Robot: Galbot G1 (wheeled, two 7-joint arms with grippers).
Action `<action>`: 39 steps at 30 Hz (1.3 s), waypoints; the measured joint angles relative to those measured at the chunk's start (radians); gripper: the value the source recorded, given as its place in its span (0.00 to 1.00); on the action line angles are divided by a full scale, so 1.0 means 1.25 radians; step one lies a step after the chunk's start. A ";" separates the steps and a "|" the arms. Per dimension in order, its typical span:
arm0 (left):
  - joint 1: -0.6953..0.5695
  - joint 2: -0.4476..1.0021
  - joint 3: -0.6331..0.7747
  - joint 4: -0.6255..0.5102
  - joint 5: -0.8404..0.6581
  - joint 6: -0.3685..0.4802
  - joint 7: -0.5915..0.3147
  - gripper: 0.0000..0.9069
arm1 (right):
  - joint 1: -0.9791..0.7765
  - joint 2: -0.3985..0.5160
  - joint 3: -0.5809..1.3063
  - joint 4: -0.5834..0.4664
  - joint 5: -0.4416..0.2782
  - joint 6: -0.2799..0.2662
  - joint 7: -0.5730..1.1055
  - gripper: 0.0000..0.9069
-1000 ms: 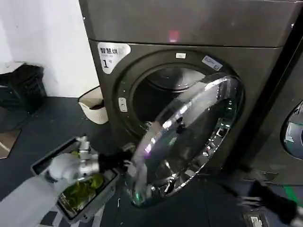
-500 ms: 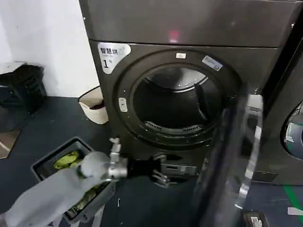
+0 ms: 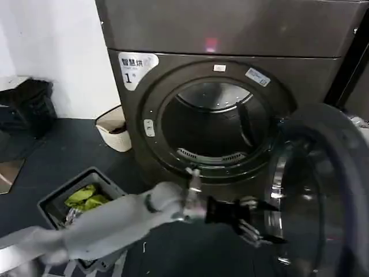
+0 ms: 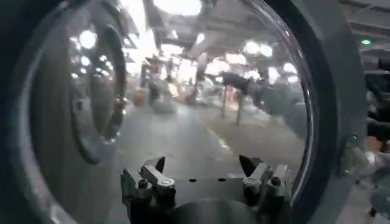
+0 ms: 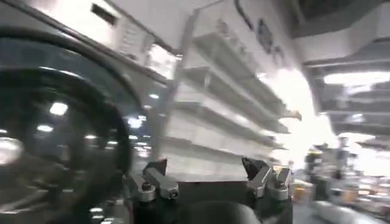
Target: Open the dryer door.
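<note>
The dryer (image 3: 230,29), dark grey-brown with a white "1" sticker (image 3: 137,64) and a pink light (image 3: 211,43), has its drum mouth (image 3: 213,130) uncovered. The dryer door (image 3: 323,190) stands swung wide to the right, its chrome rim and dark glass facing me. My left arm reaches across from the lower left. My left gripper (image 3: 266,222) is open at the door's left edge. In the left wrist view the left gripper (image 4: 203,164) holds nothing, and the door's glass (image 4: 201,91) is close ahead. My right gripper (image 5: 206,167) is open and empty.
A grey basket (image 3: 55,199) with green cloth sits on the floor at the lower left. A white bin (image 3: 112,127) stands beside the dryer. Dark clutter (image 3: 26,104) lies at the far left. The right wrist view shows a machine's dark round door (image 5: 61,122) and pale shelving (image 5: 213,103).
The door has swung from half open to fully open at the right. My left arm has followed it rightward across the dryer's front.
</note>
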 joint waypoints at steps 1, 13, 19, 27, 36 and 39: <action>-0.005 -0.013 0.009 0.008 -0.002 0.000 -0.010 1.00 | -0.004 0.000 0.011 -0.001 0.000 0.000 -0.001 1.00; -0.060 -0.154 0.054 0.101 -0.007 -0.019 -0.066 1.00 | -0.033 -0.007 0.096 0.000 0.004 0.008 -0.012 1.00; -0.077 -0.214 0.056 0.134 0.016 -0.023 -0.112 1.00 | -0.042 -0.019 0.126 -0.012 -0.008 -0.009 -0.011 1.00; -0.080 -0.276 0.055 0.177 0.049 -0.052 -0.193 1.00 | -0.060 -0.032 0.177 -0.044 -0.017 -0.031 0.002 1.00; -0.075 -0.275 0.048 0.172 0.079 -0.080 -0.230 1.00 | -0.059 -0.042 0.187 -0.060 -0.018 -0.027 0.000 1.00; -0.060 -0.233 0.043 0.137 0.085 -0.097 -0.207 1.00 | -0.051 -0.047 0.181 -0.064 -0.023 -0.026 0.001 1.00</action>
